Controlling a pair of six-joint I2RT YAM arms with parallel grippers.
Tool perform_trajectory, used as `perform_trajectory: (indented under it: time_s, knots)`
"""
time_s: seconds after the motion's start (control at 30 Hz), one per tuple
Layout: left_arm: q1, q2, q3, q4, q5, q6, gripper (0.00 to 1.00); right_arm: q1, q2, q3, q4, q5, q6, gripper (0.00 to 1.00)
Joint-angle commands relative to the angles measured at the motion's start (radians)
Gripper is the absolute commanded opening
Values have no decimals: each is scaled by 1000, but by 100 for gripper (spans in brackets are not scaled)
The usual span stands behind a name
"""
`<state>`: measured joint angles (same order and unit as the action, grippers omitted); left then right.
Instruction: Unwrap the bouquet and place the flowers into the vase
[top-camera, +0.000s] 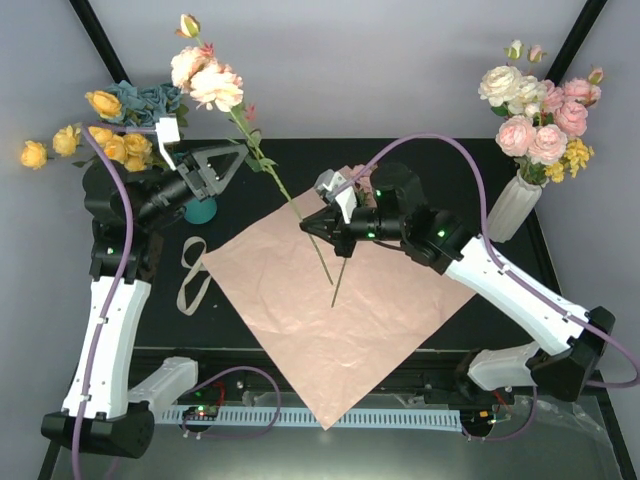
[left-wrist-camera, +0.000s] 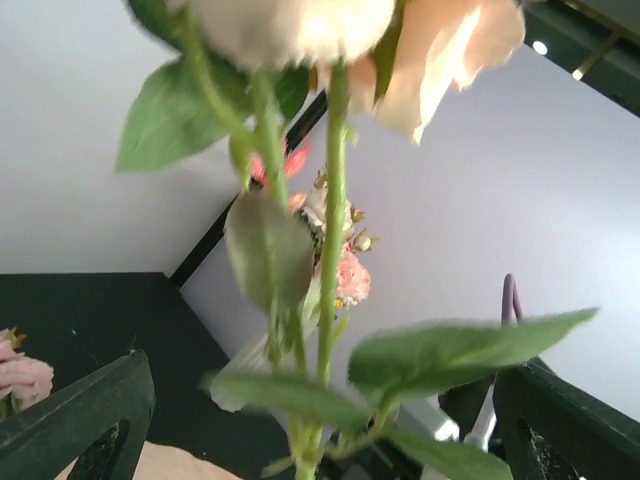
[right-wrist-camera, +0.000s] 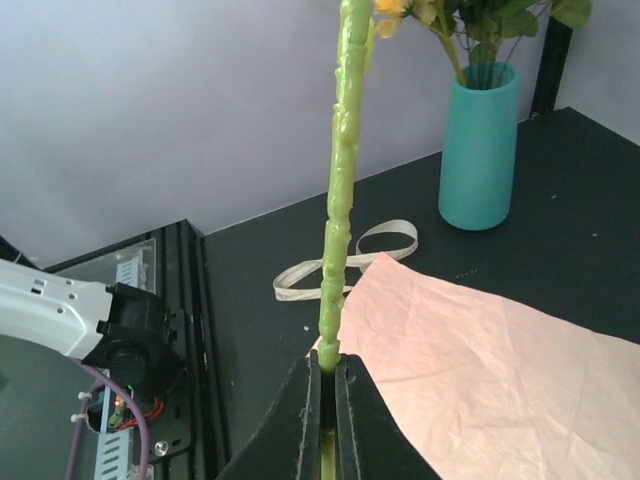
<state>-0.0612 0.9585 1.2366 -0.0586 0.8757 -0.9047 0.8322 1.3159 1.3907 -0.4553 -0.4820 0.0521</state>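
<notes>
Right tool clamping flower stem low, tilting bloom toward 10 o'clock into left tool, which is gaping wide, probably for handover. Vase standing at 10 o'clock of flattened paper, already holding flowers.

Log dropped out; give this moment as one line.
right end effector: shut on peach rose stem | left end effector: open near that stem | pink paper: unfolded flat | ribbon: off | teal vase: holds flowers

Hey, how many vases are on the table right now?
2. A teal vase stands at the far left of the table, already holding some flowers. A white ribbed vase stands at the far right with pink and cream roses. None seem hidden.
</notes>
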Motion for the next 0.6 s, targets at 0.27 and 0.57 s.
perform_trajectory:
  time_s: [0.27, 0.57]
  knots:
    - [-13, 87, 127, 20, -137, 43, 68, 57, 36, 10, 34, -23, -42, 2]
    - [-13, 75, 147, -47, -186, 92, 12, 58, 45, 2, 50, 2, -24, 2]
